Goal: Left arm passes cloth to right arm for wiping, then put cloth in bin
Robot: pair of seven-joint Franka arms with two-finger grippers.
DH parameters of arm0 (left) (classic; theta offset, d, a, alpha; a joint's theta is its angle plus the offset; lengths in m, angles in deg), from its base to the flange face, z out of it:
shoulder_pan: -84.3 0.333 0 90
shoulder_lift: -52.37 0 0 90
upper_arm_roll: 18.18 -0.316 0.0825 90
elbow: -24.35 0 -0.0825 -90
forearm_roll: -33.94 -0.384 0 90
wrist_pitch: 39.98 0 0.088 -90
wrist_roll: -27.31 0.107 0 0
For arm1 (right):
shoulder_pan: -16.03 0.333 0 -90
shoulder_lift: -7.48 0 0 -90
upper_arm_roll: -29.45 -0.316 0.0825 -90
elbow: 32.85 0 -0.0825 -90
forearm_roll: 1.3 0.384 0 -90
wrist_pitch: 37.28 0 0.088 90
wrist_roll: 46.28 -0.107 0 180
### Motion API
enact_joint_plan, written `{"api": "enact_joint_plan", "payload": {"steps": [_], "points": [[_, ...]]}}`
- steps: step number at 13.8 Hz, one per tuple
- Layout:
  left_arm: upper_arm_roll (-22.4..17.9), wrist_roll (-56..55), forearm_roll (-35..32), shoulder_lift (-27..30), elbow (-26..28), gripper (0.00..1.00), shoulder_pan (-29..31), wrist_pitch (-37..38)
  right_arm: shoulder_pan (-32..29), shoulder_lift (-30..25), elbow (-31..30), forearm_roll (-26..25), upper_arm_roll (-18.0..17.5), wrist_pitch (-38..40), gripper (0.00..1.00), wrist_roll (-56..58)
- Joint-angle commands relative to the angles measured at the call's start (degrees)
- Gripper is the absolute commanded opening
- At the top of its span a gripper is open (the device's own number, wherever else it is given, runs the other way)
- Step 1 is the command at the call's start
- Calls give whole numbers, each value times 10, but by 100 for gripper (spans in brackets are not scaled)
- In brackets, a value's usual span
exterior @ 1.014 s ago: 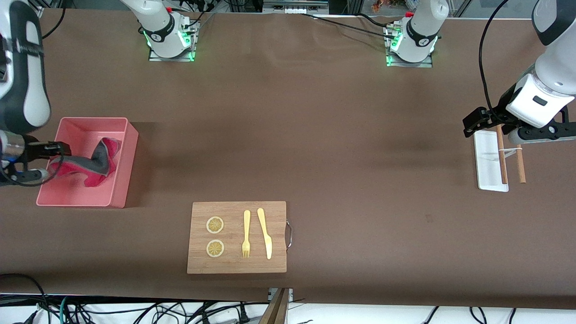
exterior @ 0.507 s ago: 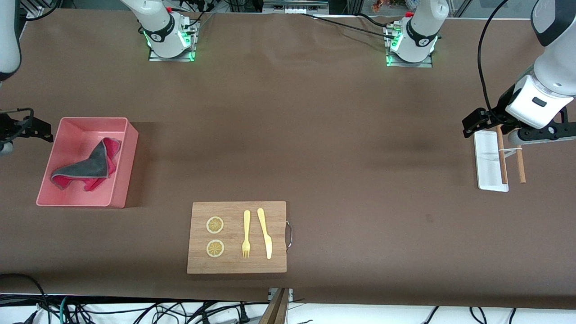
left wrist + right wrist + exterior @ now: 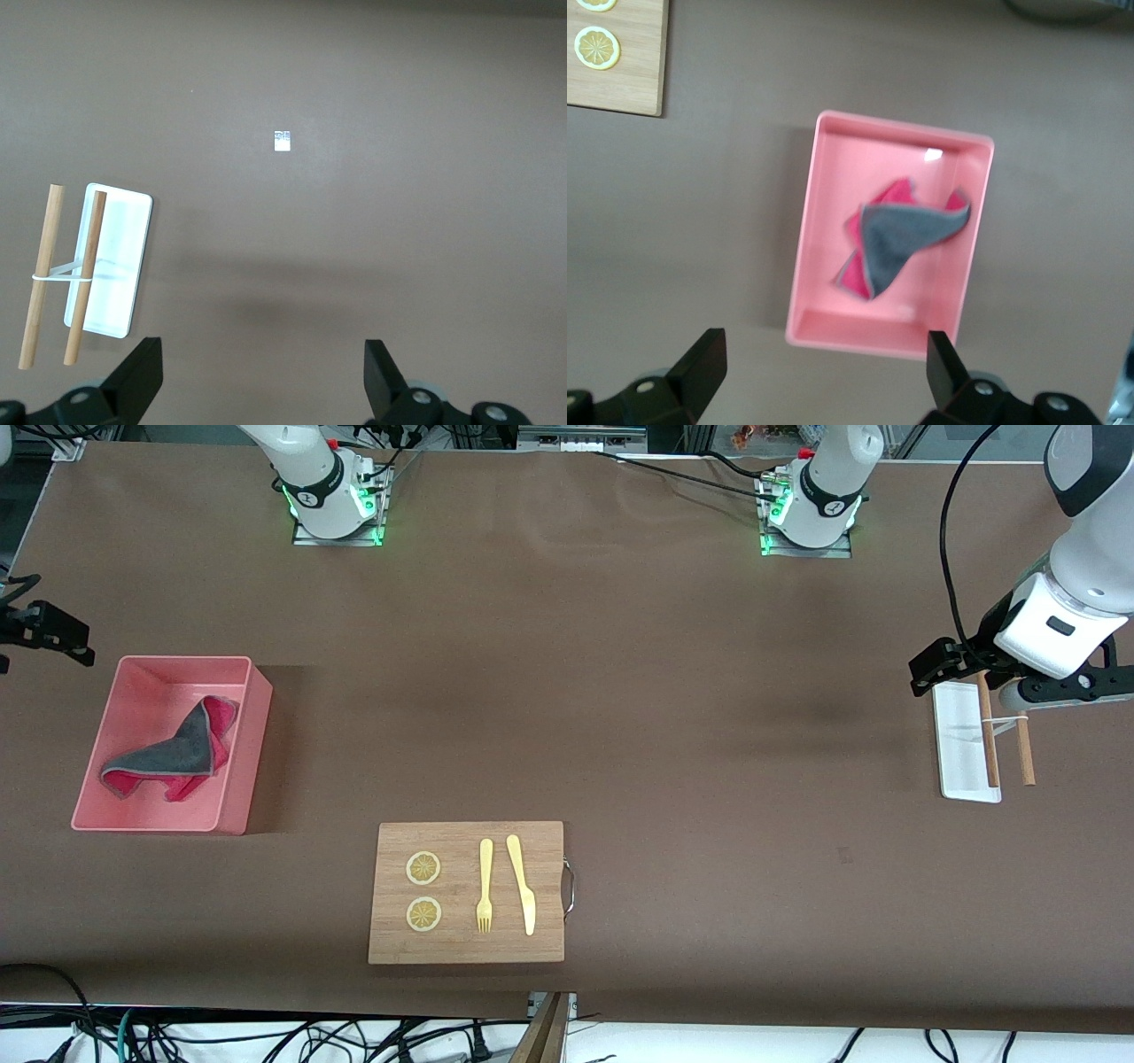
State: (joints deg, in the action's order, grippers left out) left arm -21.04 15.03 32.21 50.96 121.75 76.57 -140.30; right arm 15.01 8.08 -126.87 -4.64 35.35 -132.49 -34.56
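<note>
lying loose in the bin (image 3: pixel 133 815), the one cloth (image 3: pixel 173 760) looks delivered, so you have little left. your right claw (image 3: pixel 824 372) hangs empty, fingers apart, above that bin; your left claw (image 3: pixel 261 376), fingers apart too, waits over a tray (image 3: pixel 957 731). one board (image 3: pixel 466 948), two lemon slices (image 3: pixel 423 868).
</note>
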Motion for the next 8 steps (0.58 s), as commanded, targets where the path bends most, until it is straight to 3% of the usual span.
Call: {"api": "enact_joint_plan", "payload": {"steps": [1, 4, 8], "points": [[1, -6, -1, -8, -16, 100, -1, 11, -4, -21, -10, 40, -16, 35, 100, -74], [1, -6, -2, -8, -16, 100, -1, 11, -4, -21, -7, 39, -42, 42, 100, -100], [1, -6, -2, -8, -16, 100, -1, 11, -4, -10, 9, 40, -40, 49, 100, -97]]}}
